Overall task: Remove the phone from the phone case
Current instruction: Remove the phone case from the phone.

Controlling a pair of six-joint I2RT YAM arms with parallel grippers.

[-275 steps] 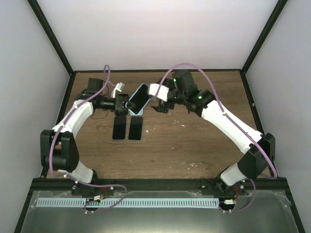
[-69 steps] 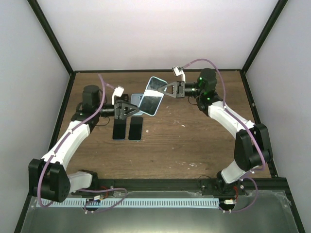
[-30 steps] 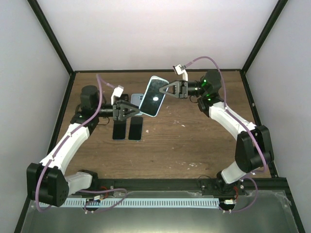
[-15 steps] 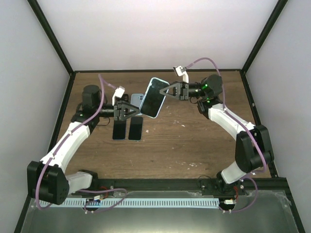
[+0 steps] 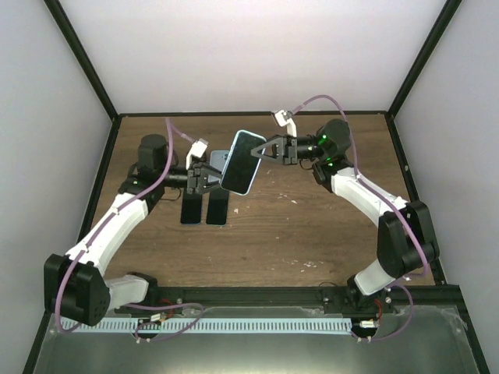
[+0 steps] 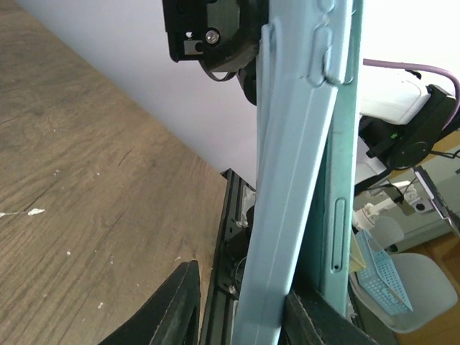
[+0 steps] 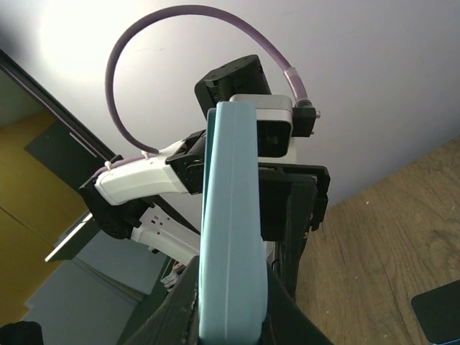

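Wood counter (image 5: 312, 226) inside a white-walled booth, with two dark spare phones (image 5: 192, 206) lying flat left of centre. The actual phone (image 5: 241, 161) is up in the air mid-frame, well clear of the wood, sitting in its pale blue case (image 7: 228, 215) with the dark screen facing the top camera. Its long axis runs from upper right down to lower left, so it hangs between the two arms. The right hand (image 5: 260, 152) comes in from the right and is clamped on the case's upper right edge; its wrist view shows the case edge-on, pinched between both fingers. The left hand (image 5: 207, 178) is right at the lower left edge, but its wrist view shows one finger (image 6: 169, 309) standing off with a gap, so I'd call it partly open and not really gripping yet. That same view shows two pale blue layers edge-on, and I honestly can't tell whether the phone is lifting out. My guess: the left one is nearer the free end, so it closes there and holds while the right one lets go.
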